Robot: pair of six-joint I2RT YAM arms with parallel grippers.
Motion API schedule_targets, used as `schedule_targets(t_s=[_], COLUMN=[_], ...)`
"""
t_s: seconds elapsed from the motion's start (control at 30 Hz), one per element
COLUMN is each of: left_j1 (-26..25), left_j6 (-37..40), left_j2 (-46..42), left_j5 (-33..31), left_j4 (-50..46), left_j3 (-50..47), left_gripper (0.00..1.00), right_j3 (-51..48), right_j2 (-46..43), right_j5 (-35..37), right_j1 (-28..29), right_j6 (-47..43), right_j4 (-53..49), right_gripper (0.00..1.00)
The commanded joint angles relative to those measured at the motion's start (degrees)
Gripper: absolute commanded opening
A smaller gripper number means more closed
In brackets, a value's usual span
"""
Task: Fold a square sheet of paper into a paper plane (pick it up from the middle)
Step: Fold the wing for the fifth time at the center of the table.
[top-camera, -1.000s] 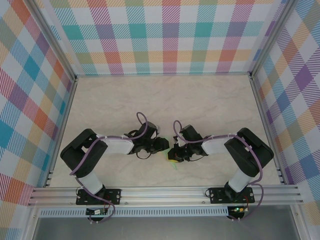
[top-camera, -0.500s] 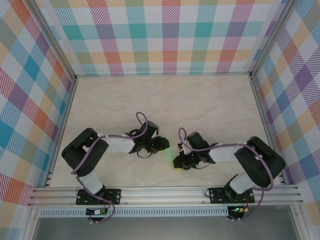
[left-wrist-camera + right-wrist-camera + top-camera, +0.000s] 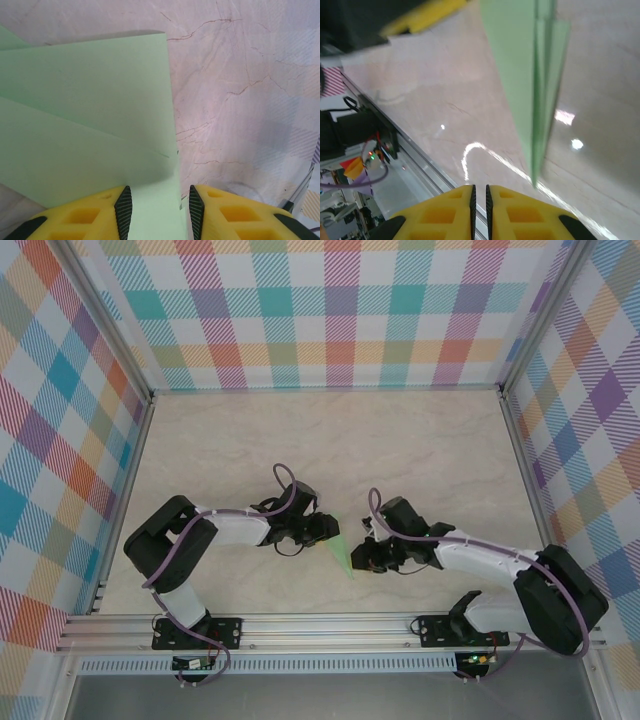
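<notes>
The pale-green paper plane (image 3: 343, 552) is a slim folded dart pointing toward the near edge. My left gripper (image 3: 329, 529) is part open around its wide tail. In the left wrist view the folded green layers (image 3: 90, 110) run between the black pads of the left gripper (image 3: 160, 210), close against the left pad. My right gripper (image 3: 363, 556) sits just right of the plane, apart from it. The right wrist view has the right gripper (image 3: 479, 192) with its pads almost touching and nothing between them. There the plane (image 3: 530, 75) is edge-on, its tip low over the table.
The marble tabletop (image 3: 330, 440) stretches behind both arms. An aluminium rail (image 3: 330, 625) runs along the near edge, close below the plane's tip. Checked walls (image 3: 330, 310) enclose the back and both sides. The left gripper's yellow finger (image 3: 427, 15) shows at the top of the right wrist view.
The right gripper has drawn back to the right, away from the plane, and its arm has stretched out lower. More of the green plane now shows. The left arm has stayed put.
</notes>
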Motion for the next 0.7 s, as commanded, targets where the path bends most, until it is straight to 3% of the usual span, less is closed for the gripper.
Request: schedule_targets(t_s=[0.0, 0.17, 0.5, 0.67], left_j1=[-0.23, -0.31, -0.26, -0.28], left_j6=[1.83, 1.8, 2.15, 2.73], left_j2=[2.84, 3.07, 2.93, 2.48], left_j5=[-2.8, -2.65, -2.78, -3.36], left_j4=[-3.06, -2.93, -3.53, -4.8], left_j3=[-0.22, -0.02, 0.34, 0.89], left_gripper=[0.39, 0.39, 0.39, 0.39], right_j3=[3.52, 6.1, 6.64, 4.15], right_j2=[4.22, 12.41, 22.79, 24.63], right_j5=[2.31, -0.82, -0.64, 1.61], right_j1=[0.4, 0.4, 0.4, 0.4], right_j6=[3.17, 7.13, 5.75, 2.16], right_j4=[3.84, 13.07, 13.93, 8.64], right_gripper=[0.16, 0.16, 0.15, 0.11])
